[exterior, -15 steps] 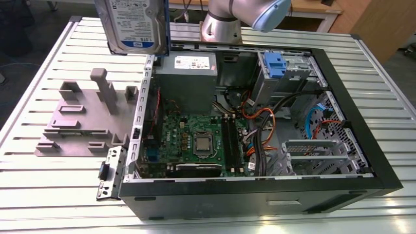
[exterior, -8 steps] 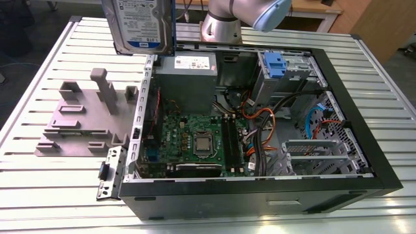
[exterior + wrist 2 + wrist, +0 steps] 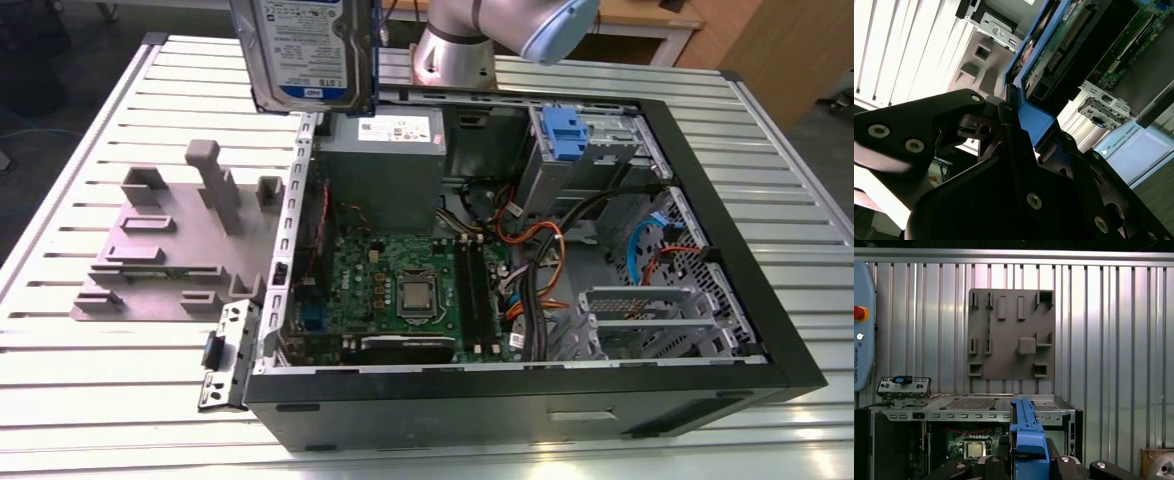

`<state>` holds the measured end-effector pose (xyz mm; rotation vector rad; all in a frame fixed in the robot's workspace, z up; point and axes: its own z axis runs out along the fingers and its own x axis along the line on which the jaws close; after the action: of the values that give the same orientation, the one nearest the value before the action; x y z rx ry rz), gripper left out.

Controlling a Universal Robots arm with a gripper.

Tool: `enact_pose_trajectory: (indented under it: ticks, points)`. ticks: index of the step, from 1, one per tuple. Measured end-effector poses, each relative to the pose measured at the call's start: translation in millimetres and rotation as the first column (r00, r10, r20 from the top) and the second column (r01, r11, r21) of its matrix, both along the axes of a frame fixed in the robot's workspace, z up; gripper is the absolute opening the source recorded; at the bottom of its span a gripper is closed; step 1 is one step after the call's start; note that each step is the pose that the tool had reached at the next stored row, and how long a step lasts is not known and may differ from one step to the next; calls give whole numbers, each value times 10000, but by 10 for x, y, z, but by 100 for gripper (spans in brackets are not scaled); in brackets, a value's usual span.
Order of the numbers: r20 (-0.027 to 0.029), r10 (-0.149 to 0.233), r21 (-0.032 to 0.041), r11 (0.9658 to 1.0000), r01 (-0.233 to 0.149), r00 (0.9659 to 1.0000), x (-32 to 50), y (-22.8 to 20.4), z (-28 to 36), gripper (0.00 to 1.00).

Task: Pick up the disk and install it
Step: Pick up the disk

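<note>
High at the exterior view's left, the disk (image 3: 304,50) hangs clear above the case (image 3: 534,392), the gripper (image 3: 1026,462) clamping it in the first wrist view.

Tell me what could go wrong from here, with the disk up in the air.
1. The tool seems to clamp just the blue carrier edge of the disk, held high above the open computer case. A slip could drop it onto the motherboard.
2. Loose orange and black cables cross the case interior beside the metal bays. The disk might snag them on the way in.
</note>
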<state>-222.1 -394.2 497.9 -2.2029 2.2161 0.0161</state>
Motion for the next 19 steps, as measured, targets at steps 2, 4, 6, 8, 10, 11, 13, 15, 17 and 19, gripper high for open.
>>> enact_pose_trajectory:
  ticks: [2, 4, 6, 8, 10, 11, 13, 15, 17, 19]
  points:
    - [0, 0, 0, 10000, 0, 10000, 21, 0, -1, 36]
    - [-1, 0, 0, 10000, 0, 10000, 39, 0, 0, 36]
    - [-1, 0, 0, 10000, 0, 10000, 55, 0, -1, 36]
    - [0, 0, 0, 10000, 0, 10000, 67, 0, -1, 36]
    - [0, 0, 0, 10000, 0, 10000, 81, 0, -1, 36]
    - [0, 0, 0, 10000, 0, 10000, 89, 0, -1, 36]
    - [0, 0, 0, 10000, 0, 10000, 109, 0, -1, 36]
    - [0, -1, 1, 10000, 1, 10000, 132, 0, -2, 36]
    - [0, 0, 0, 10000, 0, 10000, 152, 0, -2, 36]
    - [0, 1, 0, 10000, -1, 10000, 171, 0, -2, 36]
